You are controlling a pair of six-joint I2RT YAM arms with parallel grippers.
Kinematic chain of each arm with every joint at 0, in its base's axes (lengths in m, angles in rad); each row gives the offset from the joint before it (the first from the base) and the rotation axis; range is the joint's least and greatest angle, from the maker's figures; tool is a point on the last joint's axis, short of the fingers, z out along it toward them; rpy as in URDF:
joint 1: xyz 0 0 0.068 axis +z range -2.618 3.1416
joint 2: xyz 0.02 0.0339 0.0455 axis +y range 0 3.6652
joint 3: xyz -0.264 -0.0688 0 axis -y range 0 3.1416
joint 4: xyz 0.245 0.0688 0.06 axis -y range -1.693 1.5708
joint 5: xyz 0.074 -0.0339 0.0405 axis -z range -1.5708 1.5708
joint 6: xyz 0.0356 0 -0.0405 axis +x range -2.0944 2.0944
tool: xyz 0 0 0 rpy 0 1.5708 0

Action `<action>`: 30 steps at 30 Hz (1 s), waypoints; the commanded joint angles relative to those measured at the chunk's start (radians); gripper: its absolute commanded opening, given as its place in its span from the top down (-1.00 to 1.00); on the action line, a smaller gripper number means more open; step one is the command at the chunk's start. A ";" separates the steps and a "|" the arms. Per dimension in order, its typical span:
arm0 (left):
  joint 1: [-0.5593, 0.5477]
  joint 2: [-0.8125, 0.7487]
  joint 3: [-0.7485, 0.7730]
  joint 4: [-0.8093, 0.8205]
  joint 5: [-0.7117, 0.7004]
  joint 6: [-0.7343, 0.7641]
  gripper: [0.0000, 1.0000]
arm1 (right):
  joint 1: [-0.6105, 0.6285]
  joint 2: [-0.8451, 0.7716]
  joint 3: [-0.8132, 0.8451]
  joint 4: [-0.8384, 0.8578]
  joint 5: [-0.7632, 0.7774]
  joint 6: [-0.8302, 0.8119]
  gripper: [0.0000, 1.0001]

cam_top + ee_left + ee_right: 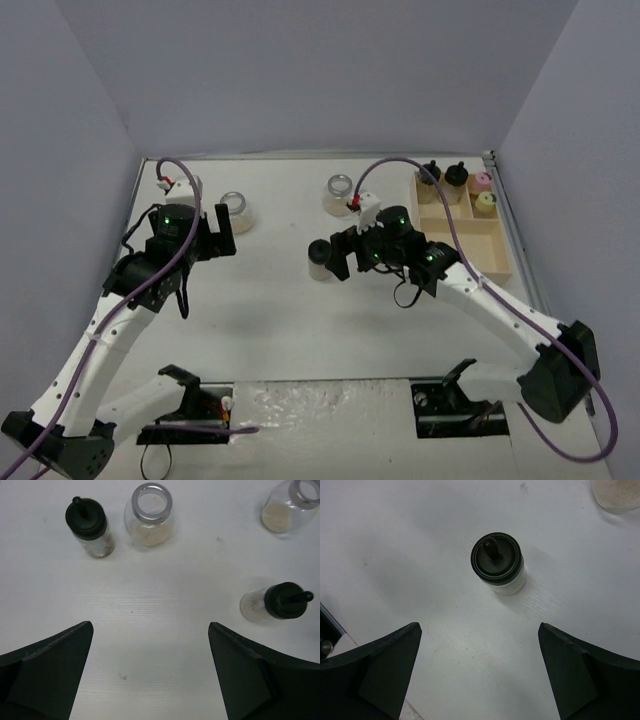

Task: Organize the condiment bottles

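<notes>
Four condiment bottles (pixel 457 175) sit in the wooden tray (pixel 480 250); four are left on the table (pixel 280 330): two silver-rimmed jars (pixel 151 514) and two black-capped jars (pixel 90 527). Right claw (pixel 477 630) hovers spread over one black-capped jar (pixel 498 564); left claw (pixel 150 627) spread, empty.
</notes>
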 commanded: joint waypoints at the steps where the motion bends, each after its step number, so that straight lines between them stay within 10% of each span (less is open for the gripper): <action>1: 0.080 -0.136 -0.101 0.023 -0.019 0.087 -0.94 | 0.111 0.131 0.047 0.201 0.173 -0.106 -1.00; 18: 0.154 -0.321 -0.299 0.091 -0.125 0.142 -0.94 | 0.123 0.435 0.092 0.407 0.188 -0.254 -0.97; 30: 0.162 -0.300 -0.300 0.095 -0.108 0.151 -0.94 | 0.121 0.477 0.091 0.456 0.205 -0.237 -0.06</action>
